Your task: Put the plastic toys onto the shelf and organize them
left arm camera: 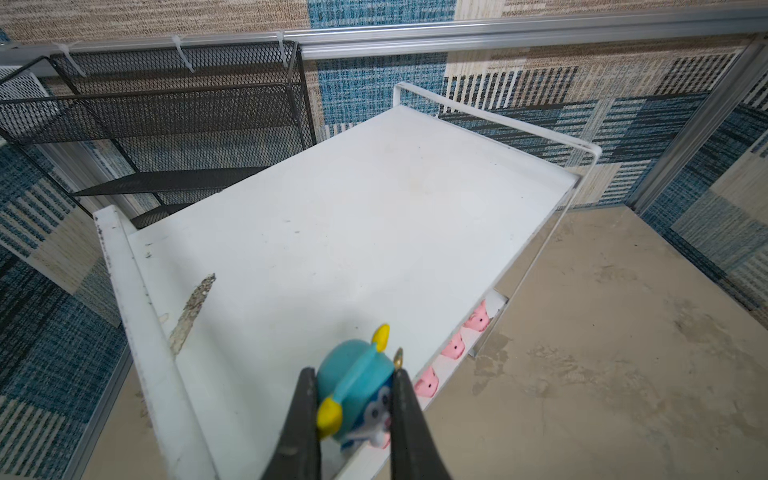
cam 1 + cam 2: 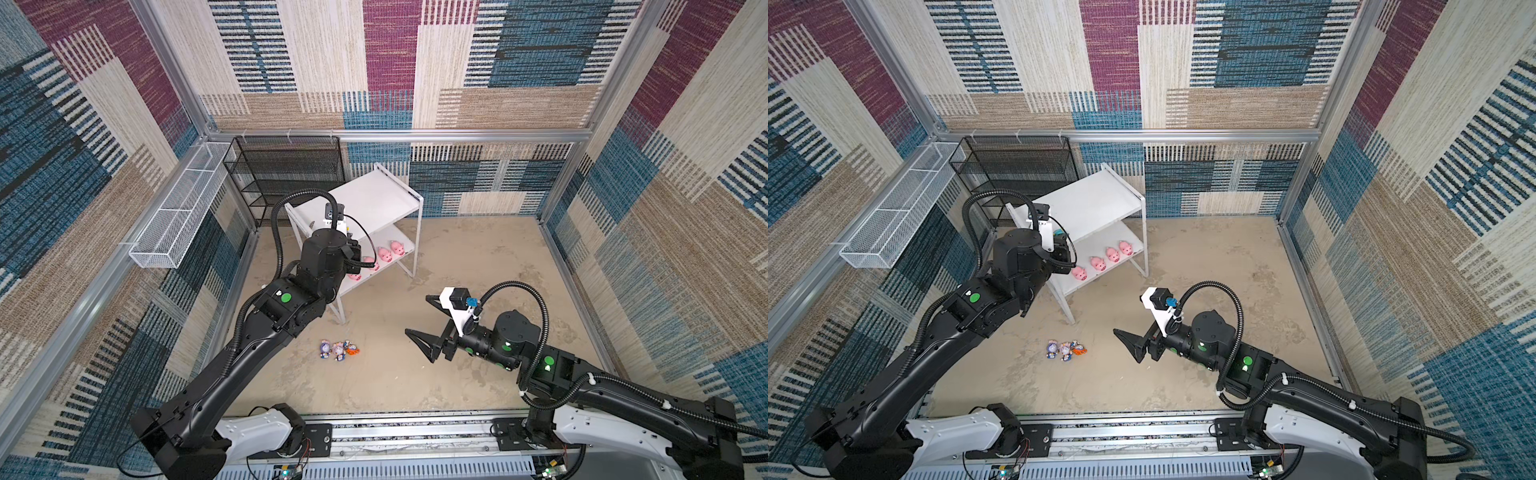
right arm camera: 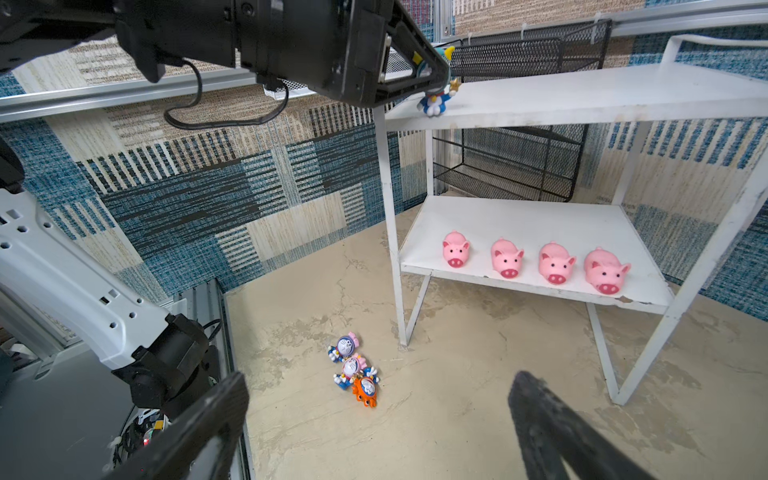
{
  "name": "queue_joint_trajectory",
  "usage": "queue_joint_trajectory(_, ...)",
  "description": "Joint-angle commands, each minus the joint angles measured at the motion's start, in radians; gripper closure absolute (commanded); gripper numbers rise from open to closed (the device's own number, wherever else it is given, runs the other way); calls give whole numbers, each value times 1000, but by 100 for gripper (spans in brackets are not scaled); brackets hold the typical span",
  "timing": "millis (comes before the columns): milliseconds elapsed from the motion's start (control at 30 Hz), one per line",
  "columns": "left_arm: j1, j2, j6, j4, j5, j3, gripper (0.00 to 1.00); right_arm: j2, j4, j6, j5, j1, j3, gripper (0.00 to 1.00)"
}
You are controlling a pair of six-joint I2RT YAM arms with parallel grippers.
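and here's the left gripper [image 1: 354, 376], clamped tight on the blue-hooded figurine [image 1: 359, 399], one black finger on each side of its head, yellow horns poking out past the pads. in the right wrist view that figurine sits at a front corner of the shelf's top board [image 3: 582, 91], feet right at the board's edge. whether they actually bear on it, can't tell from here.

the shelf [image 2: 376, 199] stands just left of centre in both top views, set at an angle. on the lower board [image 3: 519, 216], four pink pigs [image 3: 456, 248] [image 3: 507, 258] [image 3: 556, 262] [image 3: 606, 271] in a neat row along the front edge, snouts out, each apart from its neighbour.

lower in the frame, left of centre, three figurines [image 2: 338, 350] lie bunched on the tan floor [image 2: 478, 257], touching one another: purple hood [image 3: 345, 345], pink hood [image 3: 353, 368], orange hood [image 3: 365, 390].

right of centre, the right gripper [image 2: 417, 314] hangs above the floor, jaws flung wide, released, pointing toward that little heap but well apart from it.

upper left of the frame, behind the shelf, the black mesh rack [image 2: 286, 166] stands against the back wall, and the long white wire basket [image 2: 174, 220] runs along the side wall.
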Motion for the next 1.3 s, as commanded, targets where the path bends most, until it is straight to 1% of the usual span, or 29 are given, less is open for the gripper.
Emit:
queue_joint_trajectory(0, 3, -8, 4, 74, 30, -15, 100, -2, 28, -5, 16, 2, -5, 0)
queue_joint_trajectory(200, 4, -9, 4, 98, 37, -35, 100, -5, 27, -4, 22, 1, -5, 0)
queue_joint_trajectory(333, 7, -5, 14, 89, 43, -15, 100, 4, 30, -6, 22, 1, -3, 0)
queue_joint_trajectory(433, 7, -21, 30, 84, 75, -2, 100, 28, 28, -17, 19, 2, 12, 1)
queue_joint_trajectory(500, 7, -44, 51, 70, 118, 3, 100, 59, 15, -29, 11, 1, 37, 1)
queue_joint_trajectory(600, 7, -77, 86, 26, 240, 16, 100, 105, -7, -48, 6, -3, 75, 4)
queue_joint_trajectory(667, 7, -103, 99, -8, 348, 18, 100, 128, -9, -64, -21, -15, 98, 5)
queue_joint_trajectory(700, 6, -117, 102, -21, 384, 19, 100, 136, -10, -67, -42, -27, 107, 5)
queue_joint_trajectory(833, 6, -168, 69, -56, 590, -3, 100, 164, -7, -79, -138, -83, 154, 6)
queue_joint_trajectory(933, 4, -208, 34, -51, 732, -51, 100, 180, -22, -100, -170, -102, 197, 6)
queue_joint_trajectory(967, 3, -226, 23, -44, 763, -80, 100, 189, -45, -104, -178, -113, 216, 6)
queue_joint_trajectory(1033, -3, -265, -7, -4, 783, -164, 100, 197, -97, -107, -173, -129, 248, 6)
queue_joint_trajectory(1100, -23, -303, -28, 39, 782, -253, 100, 192, -143, -96, -142, -147, 253, 6)
queue_joint_trajectory(1133, -39, -314, -30, 50, 774, -283, 100, 182, -156, -91, -150, -155, 247, 7)
queue_joint_trajectory(1167, -63, -327, -28, 60, 757, -313, 100, 163, -159, -86, -163, -163, 231, 7)
queue_joint_trajectory(1267, -138, -346, -2, 78, 720, -371, 100, 106, -150, -90, -256, -171, 184, 7)
